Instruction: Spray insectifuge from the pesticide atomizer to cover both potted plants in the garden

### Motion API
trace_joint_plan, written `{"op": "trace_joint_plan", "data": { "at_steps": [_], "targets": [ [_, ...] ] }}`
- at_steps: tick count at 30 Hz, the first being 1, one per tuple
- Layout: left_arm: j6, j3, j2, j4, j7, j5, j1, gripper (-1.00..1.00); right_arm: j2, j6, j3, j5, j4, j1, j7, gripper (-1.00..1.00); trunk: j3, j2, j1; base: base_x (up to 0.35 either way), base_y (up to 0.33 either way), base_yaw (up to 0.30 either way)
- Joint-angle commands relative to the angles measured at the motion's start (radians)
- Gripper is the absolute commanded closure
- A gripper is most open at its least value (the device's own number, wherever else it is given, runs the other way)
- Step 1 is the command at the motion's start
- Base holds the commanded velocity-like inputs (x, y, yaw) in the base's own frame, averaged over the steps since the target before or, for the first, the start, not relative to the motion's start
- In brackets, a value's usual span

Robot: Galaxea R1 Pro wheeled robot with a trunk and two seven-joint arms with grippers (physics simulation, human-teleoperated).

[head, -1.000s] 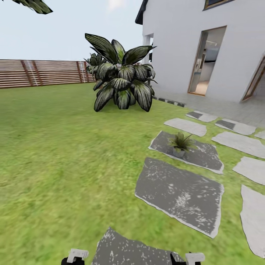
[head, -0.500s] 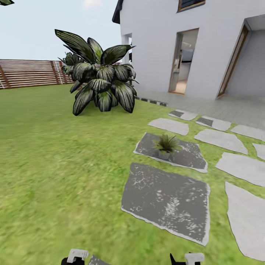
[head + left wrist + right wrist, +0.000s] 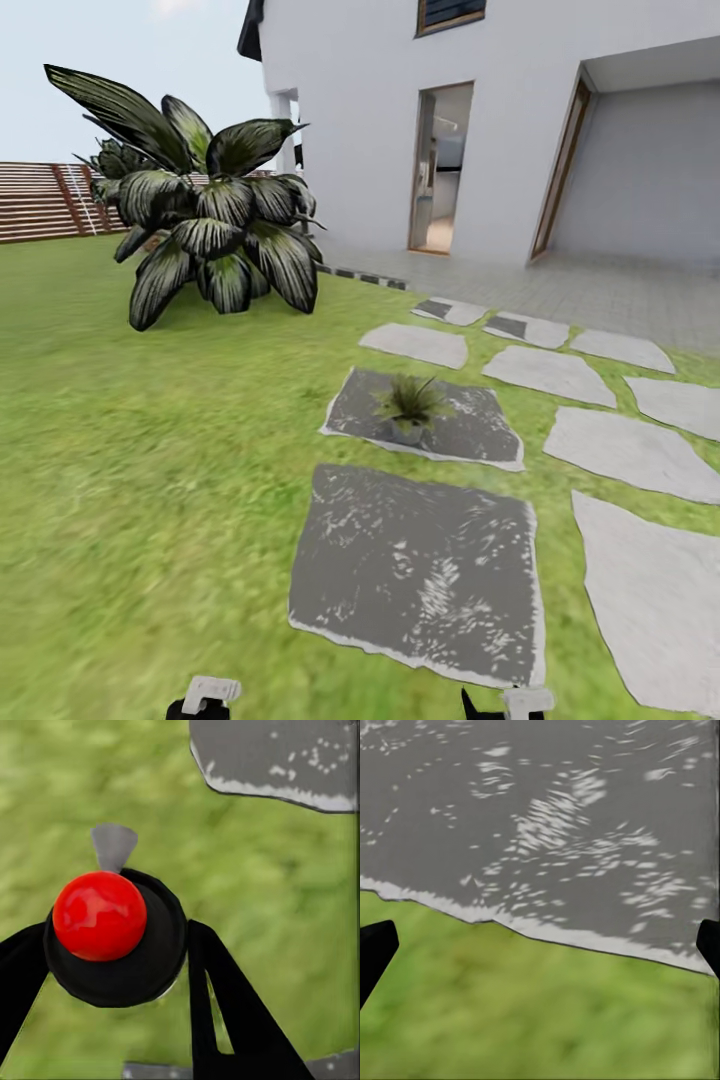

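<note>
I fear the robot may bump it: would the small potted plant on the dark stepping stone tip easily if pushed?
Probably yes. The potted plant has a small pot under wider spreading leaves, so it looks top-heavy and light. It stands free on the flat stepping stone, so a low push may slide it.

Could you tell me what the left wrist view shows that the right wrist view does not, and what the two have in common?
Left wrist view: the left gripper shut on the pesticide atomizer, seen end-on as a black round body with a red cap and grey nozzle. Right wrist view: the right gripper open, its dark fingers far apart with nothing between, over a large grey stepping stone. Both show green lawn and grey stone.
</note>
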Motion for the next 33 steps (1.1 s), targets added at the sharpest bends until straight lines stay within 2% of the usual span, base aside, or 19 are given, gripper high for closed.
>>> {"op": "trace_joint_plan", "data": {
  "at_steps": [1, 22, 33],
  "targets": [
    [-0.004, 0.008, 0.000, 0.000, -0.003, -0.011, 0.000, 1.00, 0.000, -0.003, 0.002, -0.011, 0.001, -0.001, 0.010, -1.00, -0.001, 0.000, 0.000, 0.338, 0.000, -0.294],
    [-0.004, 0.008, 0.000, 0.000, -0.003, -0.011, 0.000, 1.00, 0.001, -0.003, 0.002, -0.011, 0.001, -0.001, 0.010, -1.00, 0.000, 0.000, 0.000, 0.337, -0.029, -0.294],
    [-0.004, 0.008, 0.000, 0.000, -0.003, -0.011, 0.000, 1.00, -0.001, -0.001, 0.002, -0.006, 0.006, -0.001, 0.010, -1.00, 0.000, 0.000, 0.000, 0.293, -0.144, -0.032]
  ]
}}
